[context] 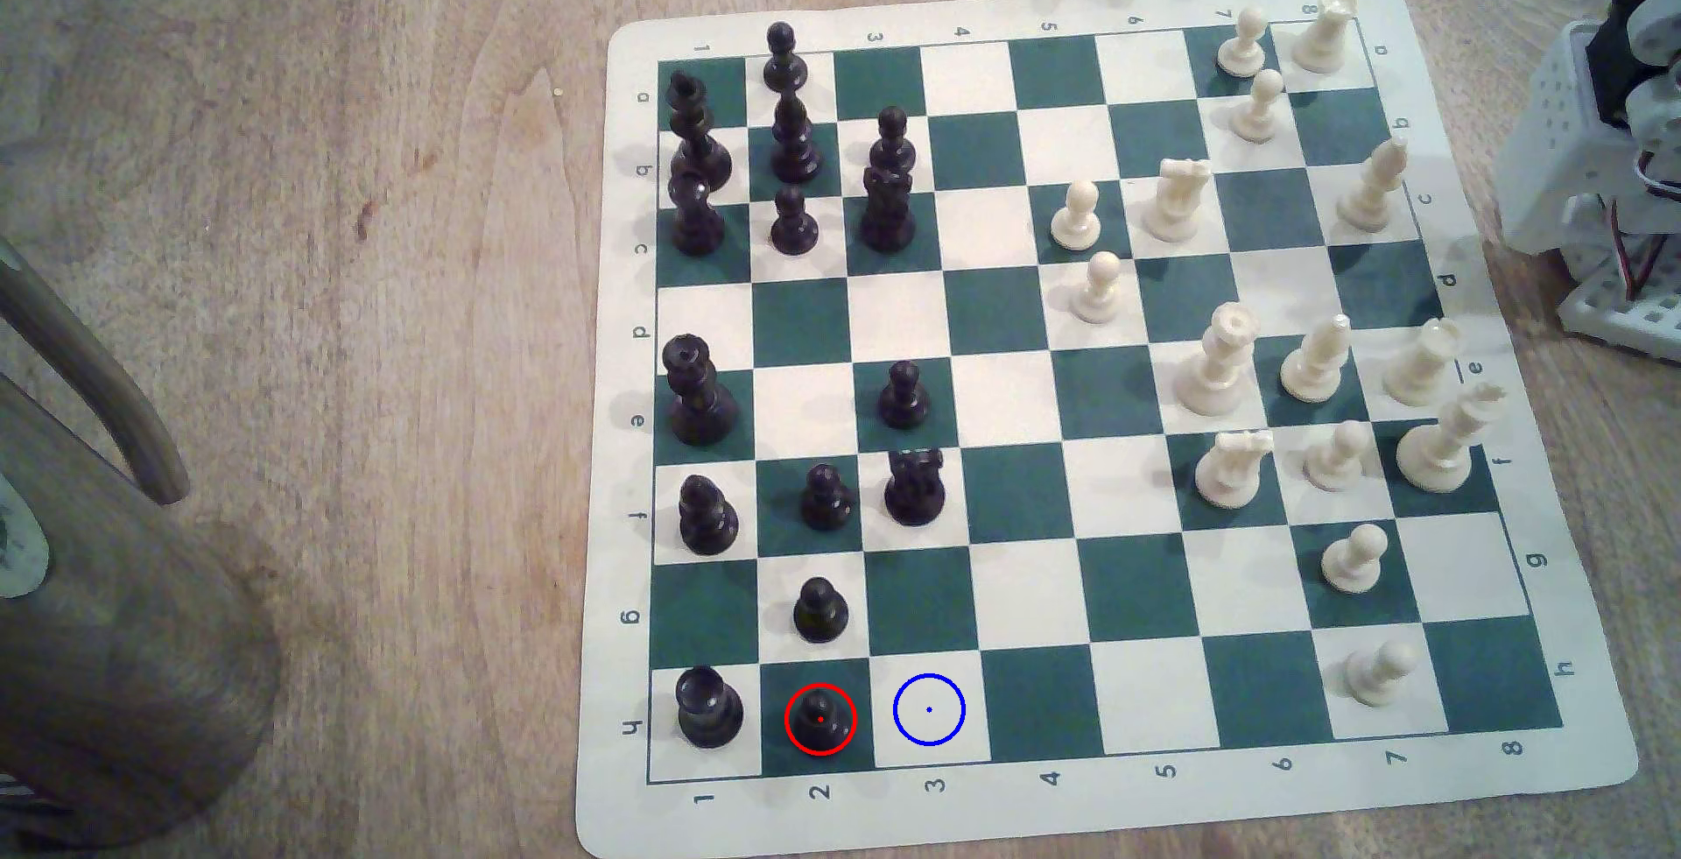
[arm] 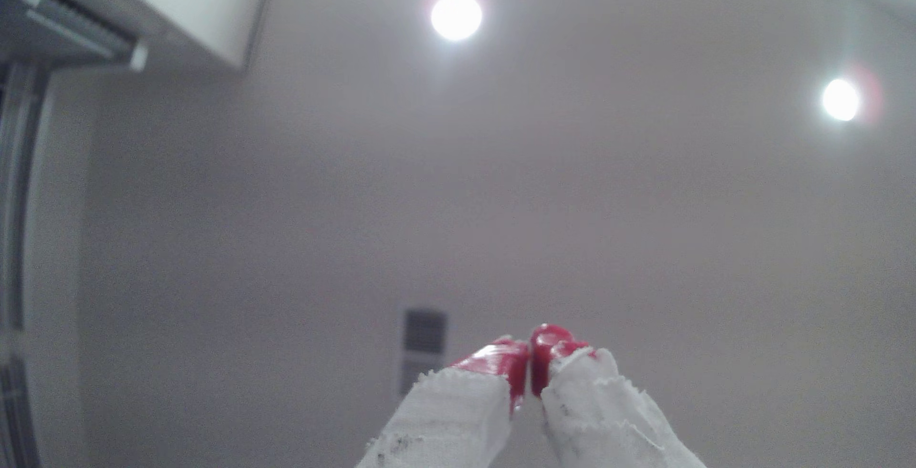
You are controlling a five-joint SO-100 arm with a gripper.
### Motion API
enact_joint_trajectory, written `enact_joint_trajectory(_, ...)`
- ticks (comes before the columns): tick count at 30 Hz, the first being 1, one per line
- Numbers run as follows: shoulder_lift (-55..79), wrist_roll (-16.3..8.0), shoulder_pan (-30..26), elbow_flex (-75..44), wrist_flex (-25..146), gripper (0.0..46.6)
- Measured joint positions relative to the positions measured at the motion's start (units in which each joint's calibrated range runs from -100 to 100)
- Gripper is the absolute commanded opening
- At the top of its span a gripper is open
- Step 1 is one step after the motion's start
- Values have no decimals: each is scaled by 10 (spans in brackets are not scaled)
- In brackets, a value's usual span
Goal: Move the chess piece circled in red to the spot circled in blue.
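Small glossy black pawn (context: 820, 717) in red ring, dark green h2 square, upright; blue-ringed cream square (context: 929, 710) just beside, bare. Red-tipped white gripper (arm: 529, 366) closed, empty, facing ceiling.

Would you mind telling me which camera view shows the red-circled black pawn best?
The exterior view. The pawn stands upright on a dark green square in the board's near row, between a black rook and the blue-ringed square. The wrist view faces a ceiling with lights, its shut hand in front.
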Motion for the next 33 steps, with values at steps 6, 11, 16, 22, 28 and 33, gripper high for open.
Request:
enact_joint_trajectory(6,2,22,-41,-29,45,2)
enact_joint_trajectory(11,2,27,-52,-89,108,2)
enact_joint_trajectory(16,2,26,-72,-138,218,2)
enact_joint_trajectory(22,2,26,-89,-144,290,2)
enact_joint_trajectory(28,3,26,-90,-171,398,2)
enact_joint_trajectory(33,3,27,-90,-225,521,2)
